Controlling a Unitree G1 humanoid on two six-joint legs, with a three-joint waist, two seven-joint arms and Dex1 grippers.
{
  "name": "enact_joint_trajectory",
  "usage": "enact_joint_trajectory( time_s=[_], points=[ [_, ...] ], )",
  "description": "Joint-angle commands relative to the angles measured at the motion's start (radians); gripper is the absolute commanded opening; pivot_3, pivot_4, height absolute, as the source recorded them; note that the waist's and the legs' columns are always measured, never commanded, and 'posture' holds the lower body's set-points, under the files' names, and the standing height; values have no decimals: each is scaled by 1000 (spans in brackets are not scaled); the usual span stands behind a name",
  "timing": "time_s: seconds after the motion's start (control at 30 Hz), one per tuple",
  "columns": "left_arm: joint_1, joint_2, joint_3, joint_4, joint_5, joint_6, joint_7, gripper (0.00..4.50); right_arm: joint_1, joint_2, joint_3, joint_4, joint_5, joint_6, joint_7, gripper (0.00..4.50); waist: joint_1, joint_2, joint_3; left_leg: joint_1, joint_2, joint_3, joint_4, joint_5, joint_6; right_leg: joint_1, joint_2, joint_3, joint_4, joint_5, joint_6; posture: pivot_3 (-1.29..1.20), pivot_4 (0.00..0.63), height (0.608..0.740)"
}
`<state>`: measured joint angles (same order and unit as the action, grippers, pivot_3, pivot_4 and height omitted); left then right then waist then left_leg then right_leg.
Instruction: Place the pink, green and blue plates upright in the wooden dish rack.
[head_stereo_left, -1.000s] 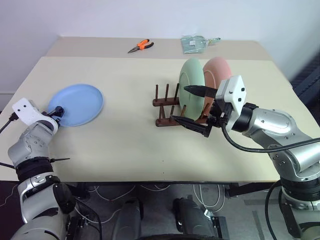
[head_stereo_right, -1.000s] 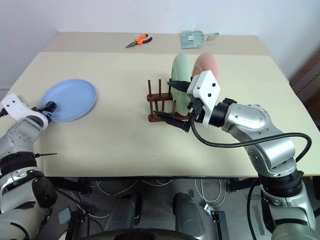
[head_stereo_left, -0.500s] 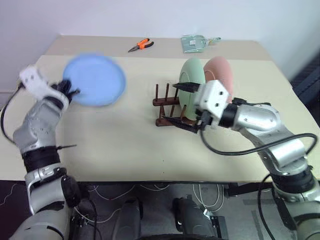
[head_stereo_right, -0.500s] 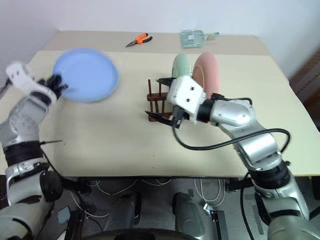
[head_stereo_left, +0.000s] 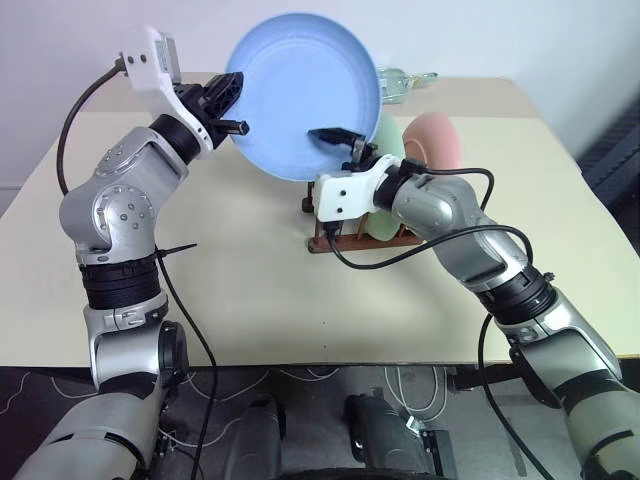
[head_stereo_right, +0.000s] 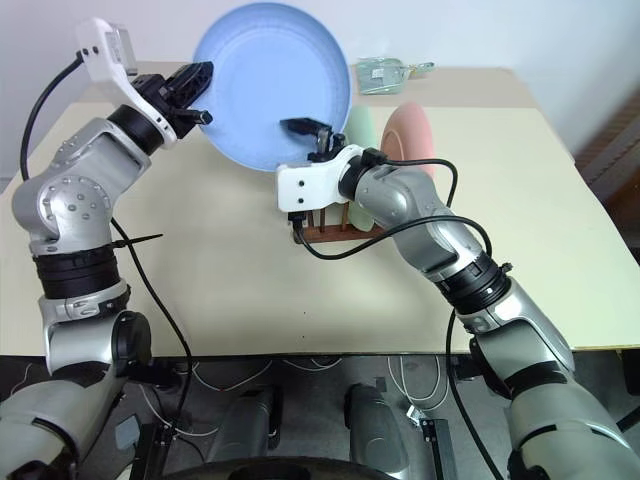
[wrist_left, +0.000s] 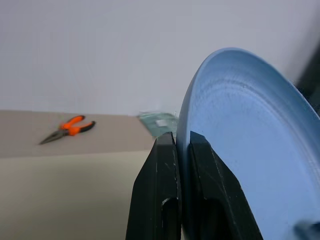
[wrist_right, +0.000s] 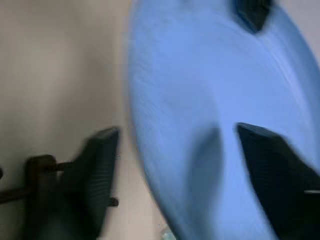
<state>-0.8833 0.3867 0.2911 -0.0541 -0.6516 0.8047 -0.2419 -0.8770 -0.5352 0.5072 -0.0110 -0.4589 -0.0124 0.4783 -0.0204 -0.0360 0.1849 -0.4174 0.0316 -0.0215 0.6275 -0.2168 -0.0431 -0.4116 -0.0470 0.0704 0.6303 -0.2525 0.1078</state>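
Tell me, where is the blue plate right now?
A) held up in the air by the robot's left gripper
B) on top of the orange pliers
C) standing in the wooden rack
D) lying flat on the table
A: the left gripper pinches the rim of the blue plate, which is raised above the table, while the wooden rack holds the green plate and the pink plate.

Silver-grey jointed arms, white wrist blocks, black cables, black-fingered left hand (head_stereo_left: 228, 103).

left gripper (wrist_left: 182, 145): raised, clamped shut (rim grip) | right gripper (wrist_right: 175, 150): level, jaws apart
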Motion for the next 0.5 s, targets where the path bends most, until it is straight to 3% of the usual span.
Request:
enact_joint_trajectory(
  time_s=[0.03,0.1,0.13,0.2,0.3,0.37,0.5],
  points=[
    [-5,2,18,-65,-31,14,8,0,-8,19,-24,-15,-42,-47,-11,1535,1,0,0,0,0,0,0,0,0,0,0,0,0,0,0,0,150,732],
    [-1,-4,30,-65,-46,23,9,0,-4,26,-26,-16,-58,-62,-6,488,0,0,0,0,0,0,0,0,0,0,0,0,0,0,1,0,150,732],
    [-2,-10,39,-64,-58,25,8,338,-2,29,-26,-16,-66,-69,-3,10,0,0,0,0,0,0,0,0,0,0,0,0,0,0,1,0,150,732],
    [-11,-15,52,-66,-45,-12,10,1071,5,35,-24,-17,-88,-85,-3,0,0,0,0,0,0,-1,0,0,0,1,0,0,0,0,1,0,150,732],
    [-67,-17,140,-4,-1,-172,66,2533,16,49,-34,-24,-110,-94,-14,0,3,0,0,0,0,-1,1,0,-1,1,0,0,0,0,1,0,150,732],
    [-96,28,201,99,66,-299,131,2533,28,69,-57,-36,-104,-86,-30,0,2,-1,0,0,0,-1,1,1,-1,1,0,-1,0,0,0,0,150,732],
    [-7,179,152,252,303,-543,135,2533,84,174,-157,-126,30,-25,-51,0,-22,0,0,5,0,0,-4,1,-1,2,0,0,0,1,1,0,150,732]
  ],
)
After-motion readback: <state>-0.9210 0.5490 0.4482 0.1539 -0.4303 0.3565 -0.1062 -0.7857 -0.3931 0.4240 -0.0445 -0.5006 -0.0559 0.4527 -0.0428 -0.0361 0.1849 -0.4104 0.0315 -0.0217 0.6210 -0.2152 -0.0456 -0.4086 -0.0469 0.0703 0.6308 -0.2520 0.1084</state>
